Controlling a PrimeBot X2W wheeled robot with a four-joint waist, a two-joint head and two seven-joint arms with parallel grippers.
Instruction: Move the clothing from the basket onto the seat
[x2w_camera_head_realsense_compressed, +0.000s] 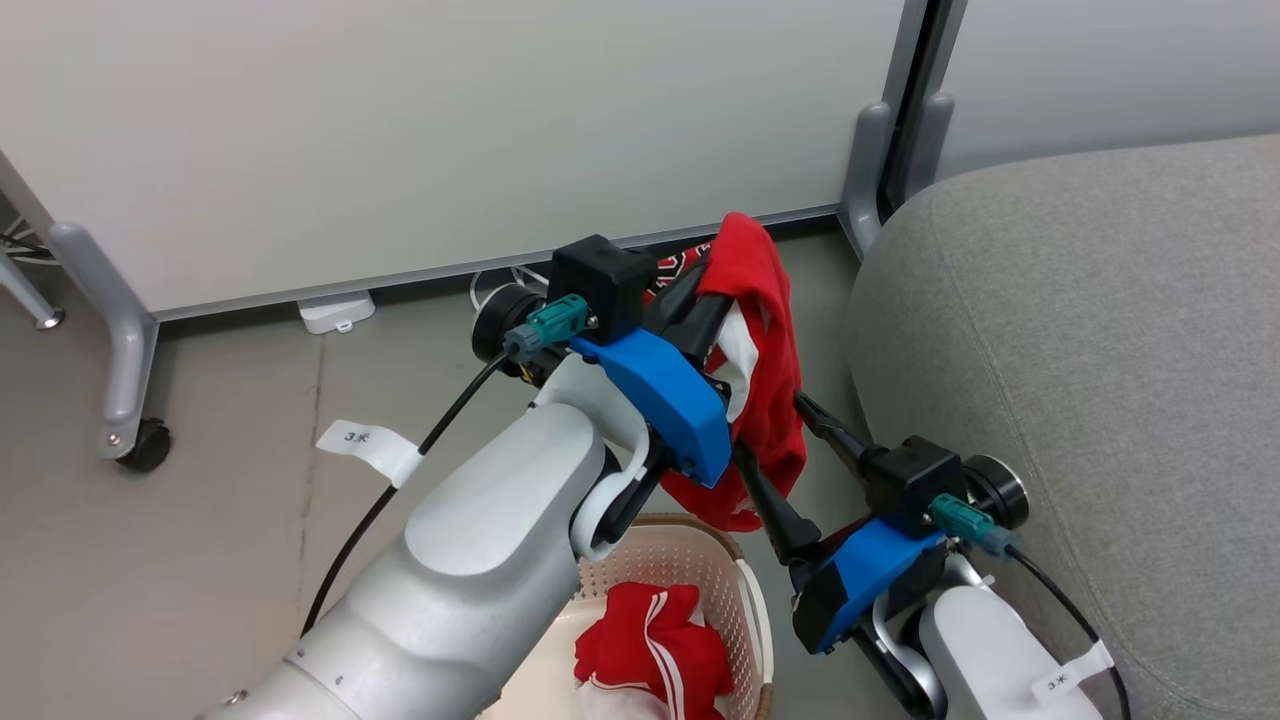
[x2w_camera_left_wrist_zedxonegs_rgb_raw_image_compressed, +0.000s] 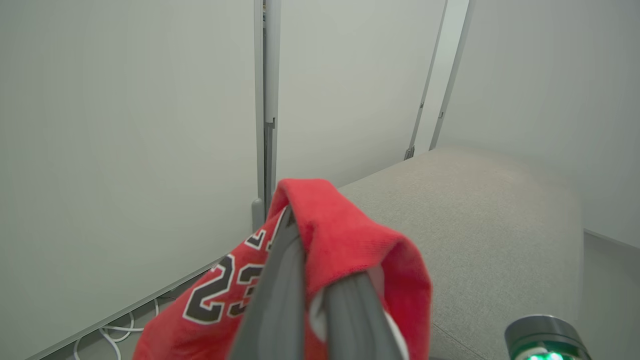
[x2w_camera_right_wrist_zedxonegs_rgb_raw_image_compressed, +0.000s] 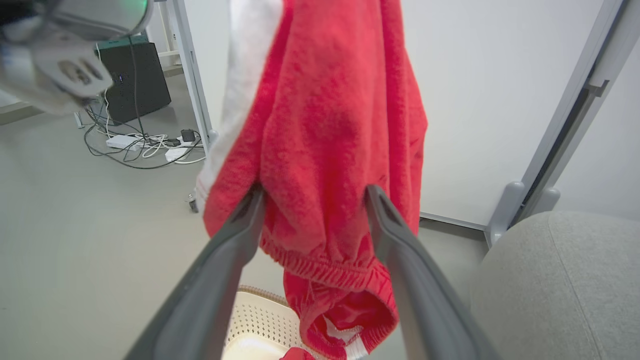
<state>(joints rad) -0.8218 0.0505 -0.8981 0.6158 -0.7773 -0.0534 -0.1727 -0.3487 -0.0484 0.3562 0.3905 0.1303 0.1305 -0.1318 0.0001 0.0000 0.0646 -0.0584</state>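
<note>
The red garment (x2w_camera_left_wrist_zedxonegs_rgb_raw_image_compressed: 210, 310) at the lower left of the left wrist view carries the number 23 in black digits edged in white. In the head view, a white tag (x2w_camera_head_realsense_compressed: 365, 445) on a black cable (x2w_camera_head_realsense_compressed: 462, 402) left of centre reads 3 followed by a small, unclear mark. A second white tag (x2w_camera_head_realsense_compressed: 1065, 680) at the lower right reads the same.

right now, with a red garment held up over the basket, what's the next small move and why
Probably close the right hand: its fingers stand open either side of the hanging red fabric sports garment, which the left hand holds above the cream perforated plastic basket. Then both can carry it to the light grey fabric seat.
</note>
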